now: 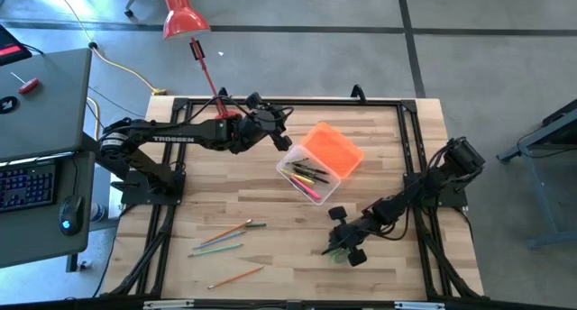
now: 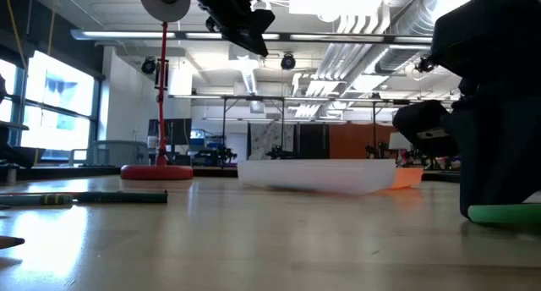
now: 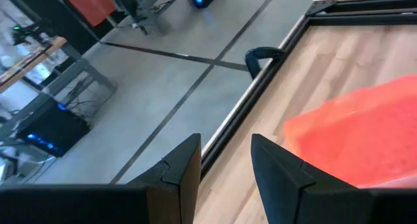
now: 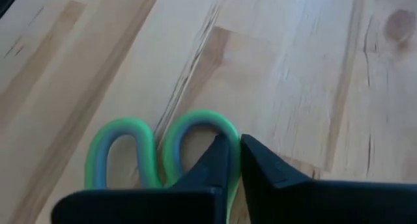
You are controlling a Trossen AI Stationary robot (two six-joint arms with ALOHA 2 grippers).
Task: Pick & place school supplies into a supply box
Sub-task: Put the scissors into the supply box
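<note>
Bright orange lid (image 1: 331, 149) on clear box (image 1: 303, 174) holding pink, yellow, dark pens (image 1: 307, 177); green scissors handles (image 4: 156, 150); orange and green pencils (image 1: 225, 238) at 7 o'clock; red lamp (image 1: 185, 17); pale wood table (image 1: 270, 220).

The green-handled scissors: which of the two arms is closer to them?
Right. The right gripper is down at the scissors, its nearly closed fingers at one handle loop. The left gripper hangs raised across the table beside the supply box.
</note>
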